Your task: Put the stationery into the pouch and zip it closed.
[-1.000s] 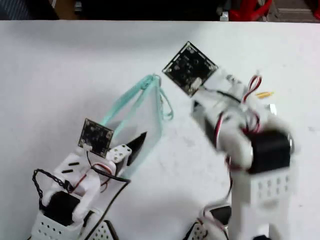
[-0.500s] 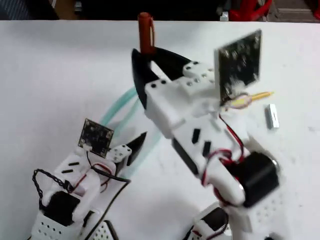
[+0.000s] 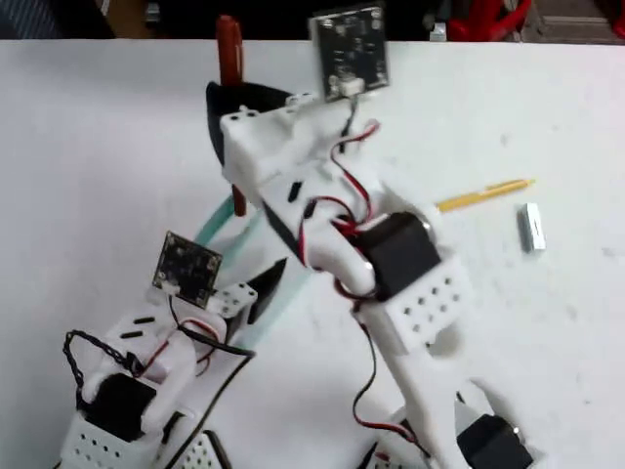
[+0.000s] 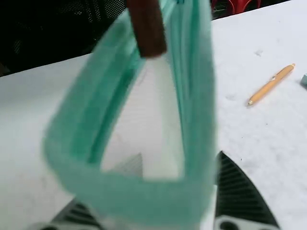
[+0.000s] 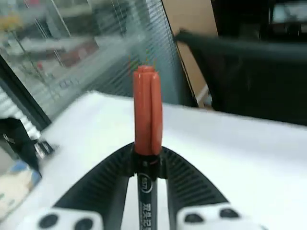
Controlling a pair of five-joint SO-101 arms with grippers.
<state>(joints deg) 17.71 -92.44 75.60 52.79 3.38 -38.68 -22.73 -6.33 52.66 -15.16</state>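
A red marker (image 3: 229,54) stands upright in my right gripper (image 3: 232,117), which is shut on it above the pouch. In the right wrist view the marker (image 5: 147,110) rises between the black fingers (image 5: 103,184) of the right gripper (image 5: 146,167). The clear pouch with a teal zip rim (image 3: 217,231) lies under that arm, its mouth held open. My left gripper (image 3: 256,289) is shut on the pouch's near edge. In the left wrist view the marker's lower end (image 4: 146,26) hangs over the teal rim (image 4: 199,91) of the open mouth, by the left gripper (image 4: 153,211).
A yellow pen (image 3: 485,195) lies on the white table right of the arm, also the pen (image 4: 271,84) in the left wrist view. A small grey block (image 3: 530,227) rests beside it. The table's far edge (image 3: 117,41) runs behind the pouch.
The right arm has swung from the right side to the left, carrying the red marker over the pouch's open mouth. The left arm and pouch kept still.
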